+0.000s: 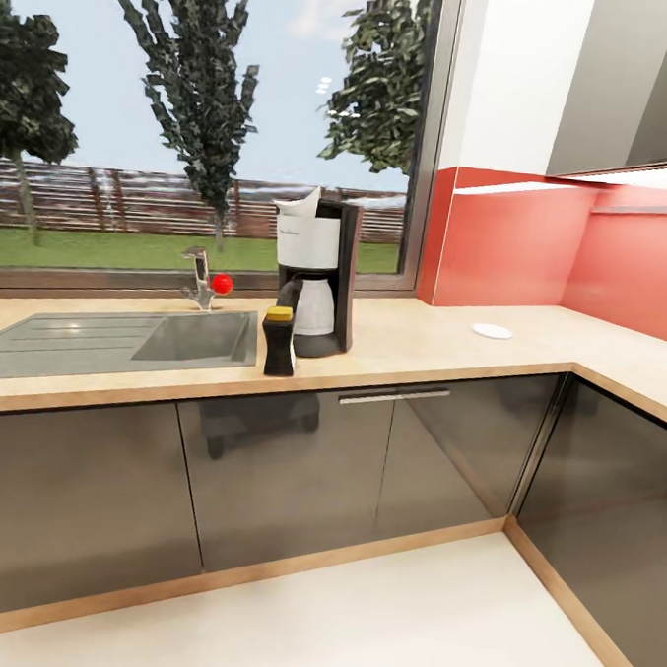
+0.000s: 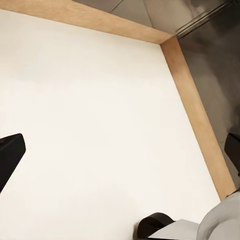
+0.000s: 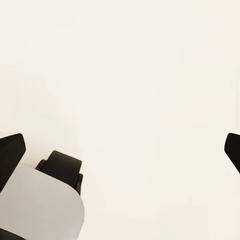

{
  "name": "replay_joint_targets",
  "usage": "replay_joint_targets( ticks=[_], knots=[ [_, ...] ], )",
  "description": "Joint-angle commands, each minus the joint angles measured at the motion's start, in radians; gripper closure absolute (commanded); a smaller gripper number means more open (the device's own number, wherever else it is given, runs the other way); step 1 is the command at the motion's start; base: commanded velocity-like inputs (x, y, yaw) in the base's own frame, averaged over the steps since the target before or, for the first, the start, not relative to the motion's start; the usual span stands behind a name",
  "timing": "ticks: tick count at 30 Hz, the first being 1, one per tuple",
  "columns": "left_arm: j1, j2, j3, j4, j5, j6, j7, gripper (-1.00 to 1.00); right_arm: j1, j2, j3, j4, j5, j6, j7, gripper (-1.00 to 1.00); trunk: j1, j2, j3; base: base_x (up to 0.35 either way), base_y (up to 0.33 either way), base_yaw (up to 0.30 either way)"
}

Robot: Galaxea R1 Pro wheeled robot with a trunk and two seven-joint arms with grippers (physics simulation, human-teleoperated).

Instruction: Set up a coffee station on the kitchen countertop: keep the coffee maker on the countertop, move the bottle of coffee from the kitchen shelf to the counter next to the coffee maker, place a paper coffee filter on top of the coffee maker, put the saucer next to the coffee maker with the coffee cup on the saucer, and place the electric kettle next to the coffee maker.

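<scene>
White paper coffee filter (image 1: 298,202) atop coffee maker (image 1: 319,278); both grippers wide, empty.

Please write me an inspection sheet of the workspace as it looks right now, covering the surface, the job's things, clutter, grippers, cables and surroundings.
Surface: kitchen countertop, light wood-look, with an inset steel sink.
Job's things: coffee maker upright on the counter; paper coffee filter on its top; bottle of coffee standing just in front of it, beside the sink; saucer lying apart, nearer the corner, nothing on it.
Clutter: nothing seen.
Grippers: left gripper open, empty, over pale floor; right gripper open, empty, over pale floor.
Cables: nothing seen.
Surroundings: tap with a red knob, window onto trees, red splashback, glossy dark cabinets.
</scene>
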Motion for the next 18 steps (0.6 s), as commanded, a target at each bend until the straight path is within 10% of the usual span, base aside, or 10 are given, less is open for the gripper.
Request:
replay_joint_targets(
  ticks=[1, 18],
  knots=[
    [-0.001, 0.000, -0.008, 0.000, 0.007, -0.006, -0.001, -1.00, -0.001, 0.000, 0.000, 0.001, 0.002, -0.003, 0.000, -1.00, 0.000, 0.000, -0.001, 0.000, 0.000, 0.000],
    [-0.001, 0.000, -0.005, 0.000, 0.007, -0.006, -0.001, -1.00, -0.001, 0.002, 0.001, 0.001, 0.002, -0.003, 0.000, -1.00, 0.000, 0.000, -0.001, 0.098, -0.140, 0.000]
  ],
)
